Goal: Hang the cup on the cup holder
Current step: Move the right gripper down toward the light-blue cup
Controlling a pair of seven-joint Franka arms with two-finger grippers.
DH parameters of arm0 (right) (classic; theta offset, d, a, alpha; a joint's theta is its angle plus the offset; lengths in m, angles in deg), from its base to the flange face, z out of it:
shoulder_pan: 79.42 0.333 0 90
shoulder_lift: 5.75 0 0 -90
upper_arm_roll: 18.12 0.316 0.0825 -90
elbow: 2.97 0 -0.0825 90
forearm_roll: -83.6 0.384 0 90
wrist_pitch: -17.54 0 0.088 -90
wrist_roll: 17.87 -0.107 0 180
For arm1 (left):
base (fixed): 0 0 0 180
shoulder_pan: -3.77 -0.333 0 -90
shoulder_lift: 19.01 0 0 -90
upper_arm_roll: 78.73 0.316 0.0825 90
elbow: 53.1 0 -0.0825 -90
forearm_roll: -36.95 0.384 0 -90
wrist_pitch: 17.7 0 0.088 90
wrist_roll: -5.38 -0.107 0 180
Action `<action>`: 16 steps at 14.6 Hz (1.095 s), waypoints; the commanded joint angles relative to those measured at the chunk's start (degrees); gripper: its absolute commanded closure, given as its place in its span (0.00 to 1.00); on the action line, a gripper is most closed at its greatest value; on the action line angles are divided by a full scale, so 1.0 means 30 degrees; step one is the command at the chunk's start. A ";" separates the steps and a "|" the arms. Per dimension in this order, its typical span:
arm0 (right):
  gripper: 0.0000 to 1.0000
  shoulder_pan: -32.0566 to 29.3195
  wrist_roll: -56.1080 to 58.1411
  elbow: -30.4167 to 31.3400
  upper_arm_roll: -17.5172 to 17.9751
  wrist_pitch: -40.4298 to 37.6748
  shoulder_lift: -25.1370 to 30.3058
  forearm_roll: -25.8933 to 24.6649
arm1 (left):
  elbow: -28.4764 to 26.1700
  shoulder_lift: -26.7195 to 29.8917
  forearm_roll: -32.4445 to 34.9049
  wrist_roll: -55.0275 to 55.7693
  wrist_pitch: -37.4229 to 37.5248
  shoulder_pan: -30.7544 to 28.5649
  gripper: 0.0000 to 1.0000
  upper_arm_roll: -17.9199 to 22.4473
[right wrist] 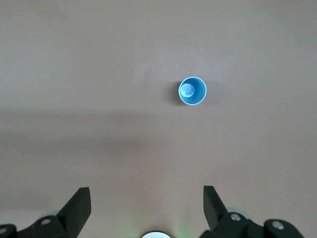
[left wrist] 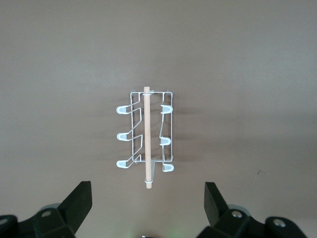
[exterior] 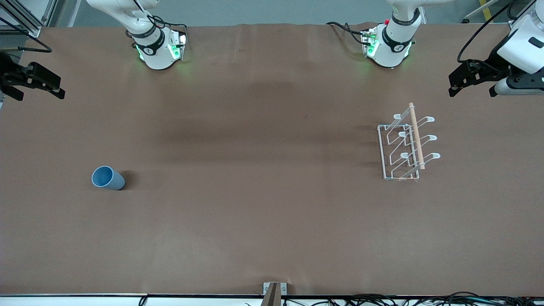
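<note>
Cup upright on table, well apart from right gripper, jaws wide, empty. Left gripper likewise wide, hanging near cup holder

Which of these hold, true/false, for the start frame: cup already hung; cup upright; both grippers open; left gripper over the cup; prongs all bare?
1. The cup already hangs on the cup holder. False: it stands on the table, toward the right arm's end.
2. The cup stands upright, mouth up. True.
3. Left gripper and right gripper are both open. True.
4. The left gripper is over the cup. False: its view looks down on the cup holder.
5. Every prong is bare. True.
</note>
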 commanded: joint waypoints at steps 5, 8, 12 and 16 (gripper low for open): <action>0.00 -0.0277 0.0118 0.0200 0.0082 0.0476 0.0216 -0.0172 | 0.0496 -0.0223 -0.0017 -0.0379 0.0230 -0.0065 0.00 0.0007; 0.00 -0.0656 0.0148 0.0376 0.0082 0.1265 0.0070 -0.0114 | 0.0496 -0.0310 0.0012 -0.0349 0.0230 -0.0006 0.00 -0.0022; 0.00 -0.1942 0.0382 0.2683 0.0053 0.4246 -0.0339 0.0033 | 0.0496 -0.0340 0.0012 -0.0379 0.0230 -0.0006 0.00 -0.0022; 0.00 -0.3233 0.1111 0.4446 0.0053 0.7384 -0.2327 0.0091 | 0.0496 -0.0340 -0.0017 -0.0379 0.0259 -0.0006 0.00 -0.0022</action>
